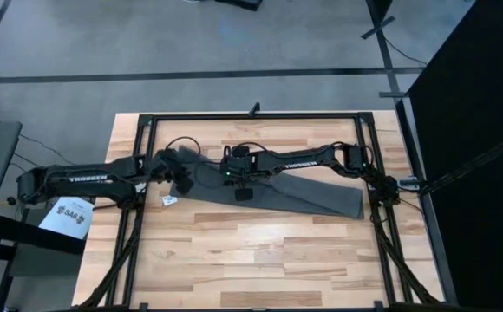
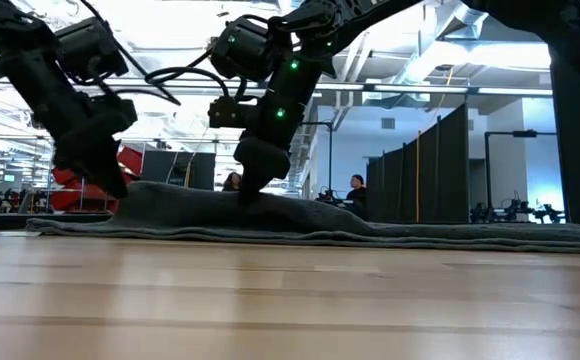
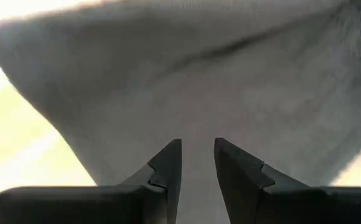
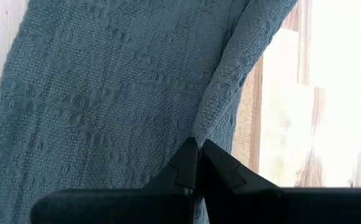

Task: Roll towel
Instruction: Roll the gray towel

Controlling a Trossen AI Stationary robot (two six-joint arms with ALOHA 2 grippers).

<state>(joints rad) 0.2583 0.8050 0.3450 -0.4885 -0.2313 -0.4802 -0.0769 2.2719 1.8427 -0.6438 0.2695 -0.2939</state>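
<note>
Towel lies flat and long on the table, running from under the left gripper out past the right gripper toward the far right end. White tag sits on the wood just beside the left gripper.

Right gripper: fingers pinched tight on a raised fold of the towel, no gap between the tips. Left gripper: fingers narrowly apart with cloth directly ahead of them; no cloth visible between the tips, so not yet holding.

Risks, as judged:
- One-sided hold. If the right gripper pulls while the left has nothing, the end skews and any roll starts crooked.
- Thin pinch. A single fold between the right tips may slip free under drag from the long loose length behind it.
- Left tips closing too shallow may catch only one layer, or miss the edge.
</note>
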